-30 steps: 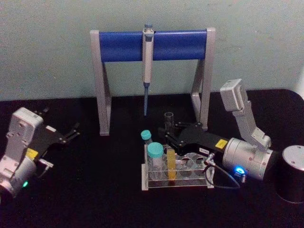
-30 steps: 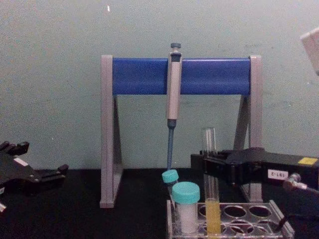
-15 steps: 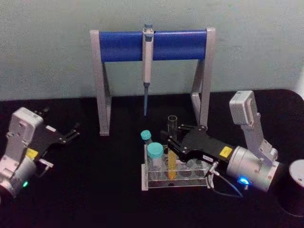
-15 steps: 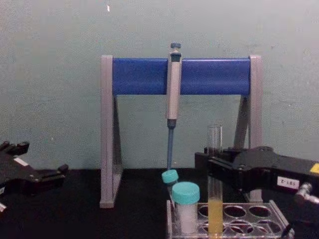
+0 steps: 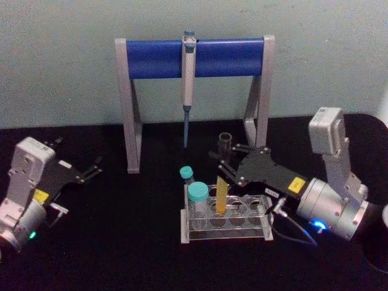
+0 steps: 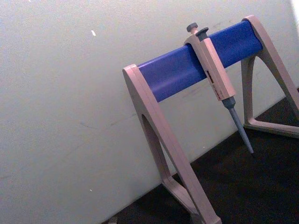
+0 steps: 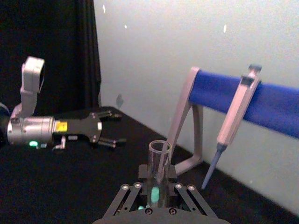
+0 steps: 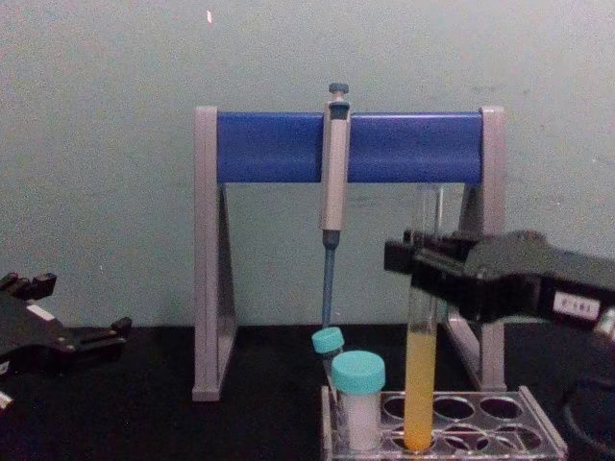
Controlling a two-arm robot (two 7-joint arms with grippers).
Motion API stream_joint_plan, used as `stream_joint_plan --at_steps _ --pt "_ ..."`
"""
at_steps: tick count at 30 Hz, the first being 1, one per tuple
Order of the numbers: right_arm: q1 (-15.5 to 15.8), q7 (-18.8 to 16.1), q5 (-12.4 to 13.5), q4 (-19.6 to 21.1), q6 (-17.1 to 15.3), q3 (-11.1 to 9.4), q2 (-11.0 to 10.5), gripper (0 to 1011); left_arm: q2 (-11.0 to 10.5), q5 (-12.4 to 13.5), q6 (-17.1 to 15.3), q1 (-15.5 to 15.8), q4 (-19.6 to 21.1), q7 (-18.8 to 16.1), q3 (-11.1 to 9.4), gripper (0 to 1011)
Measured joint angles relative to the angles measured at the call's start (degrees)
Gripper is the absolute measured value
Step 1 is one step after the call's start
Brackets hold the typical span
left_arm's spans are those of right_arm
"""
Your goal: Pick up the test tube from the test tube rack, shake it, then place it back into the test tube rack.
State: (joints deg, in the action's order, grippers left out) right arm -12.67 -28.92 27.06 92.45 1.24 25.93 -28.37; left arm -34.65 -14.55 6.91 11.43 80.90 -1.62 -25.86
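Between right gripper (image 8: 419, 265) jaws — test tube (image 8: 420, 384), clamped

Grey pipette (image 5: 188, 66) hanging on blue stand (image 5: 157, 59), two teal-capped tubes (image 5: 197, 194)

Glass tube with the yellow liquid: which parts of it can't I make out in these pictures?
- Chest view: the right hand covers the middle of the glass tube, so the grip itself is hidden.
- Chest view: the tube's round tip sits low at the clear rack; whether it is out of its hole cannot be told.
- Right wrist view: the hand hides the liquid part; the open mouth rises above it.
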Motion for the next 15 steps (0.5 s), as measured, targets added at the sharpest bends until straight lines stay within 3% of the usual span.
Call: stream_joint_plan --at_steps 7,15 --pt "-0.3 0.4 0.1 1.8 0.7 -1.9 0.0 232 0.0 0.0 0.0 0.0 0.0 0.0 0.0 1001" --pt "-2.5 0.9 0.2 0.7 0.6 -3.1 1.0 232 0.0 0.0 0.0 0.0 0.0 0.0 0.0 1001"
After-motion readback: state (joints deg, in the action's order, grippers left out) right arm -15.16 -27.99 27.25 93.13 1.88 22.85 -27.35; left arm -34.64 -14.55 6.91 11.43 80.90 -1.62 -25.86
